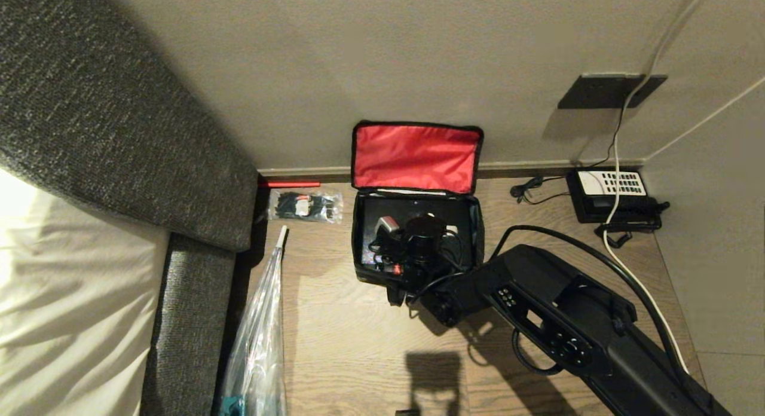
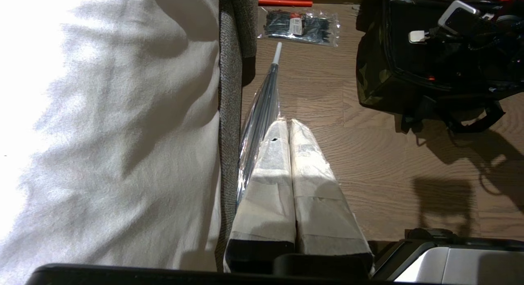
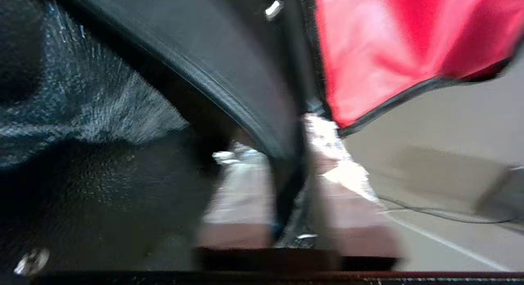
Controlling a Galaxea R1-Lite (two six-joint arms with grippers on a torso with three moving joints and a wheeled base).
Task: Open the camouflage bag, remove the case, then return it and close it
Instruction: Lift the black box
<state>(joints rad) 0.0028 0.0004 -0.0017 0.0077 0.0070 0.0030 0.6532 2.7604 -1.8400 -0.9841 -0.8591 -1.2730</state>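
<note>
**Right fingers down in the open bag, left ones idle by the bed**

The camouflage bag [image 1: 360, 248] sits on the wooden floor [image 1: 358, 356] against the wall, unzipped, its lid thrown back and leaning upright on the wall so the red lining [image 1: 415, 156] faces me. The case [image 1: 382, 210] lies inside the bag, a black slab filling most of the opening. Only its far part is clear in my head view, since my own wrist covers the near half.

My right gripper [image 3: 282, 141] reaches down into the bag from the right. Seen from its wrist, my two pale-wrapped fingers [image 3: 241, 195] stand a narrow way apart with a thin black edge running between them, and the red lid rises just beyond. That view is smeared, so I cannot tell whether the edge belongs to the bag or the case, nor whether I am pinching it or merely straddling it.

My left gripper [image 2: 288, 123] hangs over the floor beside the bed [image 2: 102, 133], well apart from the bag, its taped fingers nearly closed with a slight gap between them.

Around the bag:
- A packet of black cable ties [image 1: 305, 205] lies to the bag's left near the wall, with a red stick [image 1: 290, 183] along the skirting behind it.
- A long item in a clear plastic sleeve [image 1: 263, 332] lies along the grey bed frame [image 1: 185, 320].
- A black telephone [image 1: 609, 192] with a white keypad stands in the right corner, its cords trailing (one white lead crosses it).
</note>
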